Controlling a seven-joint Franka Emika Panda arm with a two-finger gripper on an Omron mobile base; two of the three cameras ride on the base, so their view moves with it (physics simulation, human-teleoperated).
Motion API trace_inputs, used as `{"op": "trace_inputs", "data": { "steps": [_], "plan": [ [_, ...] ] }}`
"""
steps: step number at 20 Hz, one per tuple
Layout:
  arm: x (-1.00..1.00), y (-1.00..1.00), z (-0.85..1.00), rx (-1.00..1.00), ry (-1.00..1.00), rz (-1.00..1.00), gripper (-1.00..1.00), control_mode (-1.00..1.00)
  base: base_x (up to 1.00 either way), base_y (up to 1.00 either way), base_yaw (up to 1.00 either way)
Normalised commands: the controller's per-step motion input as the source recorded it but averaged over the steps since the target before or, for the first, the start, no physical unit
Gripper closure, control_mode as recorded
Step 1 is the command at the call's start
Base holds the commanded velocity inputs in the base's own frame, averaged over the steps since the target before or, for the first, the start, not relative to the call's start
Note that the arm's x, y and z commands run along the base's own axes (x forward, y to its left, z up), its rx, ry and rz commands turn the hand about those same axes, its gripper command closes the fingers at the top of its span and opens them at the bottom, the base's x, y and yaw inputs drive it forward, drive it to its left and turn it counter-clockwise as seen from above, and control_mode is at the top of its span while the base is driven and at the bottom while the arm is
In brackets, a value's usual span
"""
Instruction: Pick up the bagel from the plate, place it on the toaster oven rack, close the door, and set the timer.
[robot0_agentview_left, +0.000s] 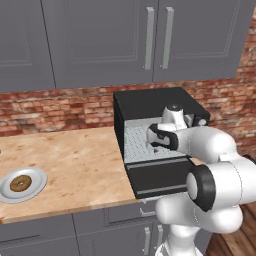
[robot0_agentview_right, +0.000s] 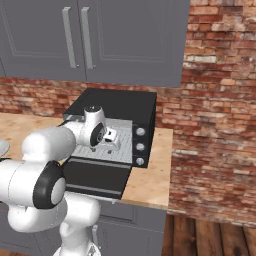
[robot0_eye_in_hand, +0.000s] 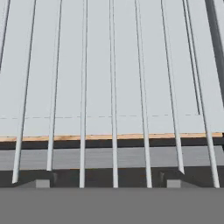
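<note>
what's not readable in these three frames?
- Gripper: in the left base view the arm's own links cover the fingers; open, nothing between them in the hand view.
- Toaster oven rack: its right part is hidden behind the arm in the left base view.
- Plate: cut off by the left edge of the right base view.
- Bagel: too small to judge its surface, left base view.
- Knobs: markings too small, right base view.

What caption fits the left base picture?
Bagel waits on its plate while the arm hovers over the open toaster oven's rack.
</note>
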Motion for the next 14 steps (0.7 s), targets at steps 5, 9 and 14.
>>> {"op": "trace_inputs", "data": {
  "steps": [5, 9, 14],
  "plan": [
    [-1.00, 0.00, -0.96, 0.00, 0.00, 0.00, -1.00, -1.00, 0.00, 0.00, 0.00],
    [-1.00, 0.00, -0.80, 0.00, 0.00, 0.00, -1.00, -1.00, 0.00, 0.00, 0.00],
    [-0.94, 0.00, -0.02, 0.00, -0.02, 0.00, -1.00, -1.00, 0.00, 0.00, 0.00]
  ]
}}
